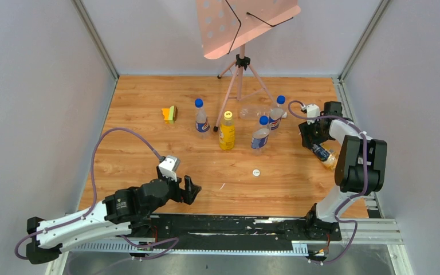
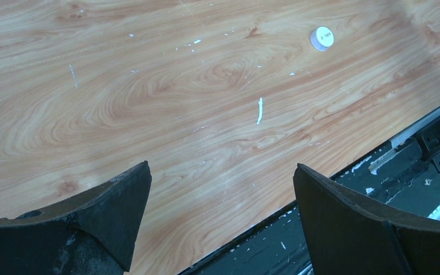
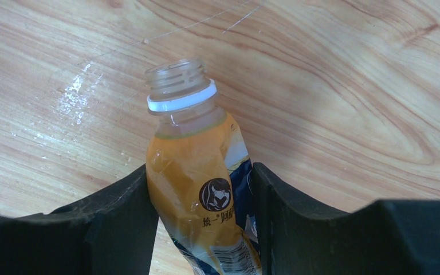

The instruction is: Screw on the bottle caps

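Observation:
An amber-brown bottle (image 3: pixel 190 153) with no cap lies on the wooden table, its open neck with a white ring pointing away from the wrist camera. My right gripper (image 3: pixel 200 168) is shut on its body, both fingers pressing the label. From above, the right gripper (image 1: pixel 319 148) and this bottle (image 1: pixel 326 157) are at the table's right side. A white cap (image 1: pixel 256 172) (image 2: pixel 321 38) lies loose on the wood near the middle. Several capped bottles stand behind it, one yellow (image 1: pixel 227 132), others with blue caps (image 1: pixel 201 119). My left gripper (image 1: pixel 193 189) (image 2: pixel 220 172) hangs open and empty near the front edge.
A pink music stand's tripod (image 1: pixel 239 77) stands at the back centre among the bottles. A small yellow, orange and green block (image 1: pixel 169 113) lies back left. A clear bottle (image 1: pixel 252 110) lies on its side behind the standing ones. A black rail (image 1: pixel 235 224) runs along the near edge.

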Robot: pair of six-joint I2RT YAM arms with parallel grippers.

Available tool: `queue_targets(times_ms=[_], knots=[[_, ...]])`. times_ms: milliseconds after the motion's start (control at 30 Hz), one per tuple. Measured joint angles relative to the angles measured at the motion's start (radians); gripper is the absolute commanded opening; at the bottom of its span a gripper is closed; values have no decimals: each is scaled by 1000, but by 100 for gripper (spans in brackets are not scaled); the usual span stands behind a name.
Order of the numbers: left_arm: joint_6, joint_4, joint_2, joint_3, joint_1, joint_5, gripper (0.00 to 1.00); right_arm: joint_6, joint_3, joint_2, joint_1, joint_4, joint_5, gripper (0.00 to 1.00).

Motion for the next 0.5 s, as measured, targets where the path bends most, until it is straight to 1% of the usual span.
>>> queue_targets(times_ms=[67,167,267,300,400,500], knots=[[0,0,4,5,0,-10,100,11,3,0,-2,2,-1,50],[-1,0,-3,13,0,-45,100,39,3,-14,-14,8,-2,44],[23,18,-35,13,0,-48,100,87,2,-57,-27,27,2,33],[33,31,-48,13,0,-45,99,108,1,-82,-28,36,6,31],[74,88,-72,14,0,-36,98,193,0,-172,-32,68,20,29],[113,116,-42,36,0,-31,98,318,0,-278,-32,95,29,28]])
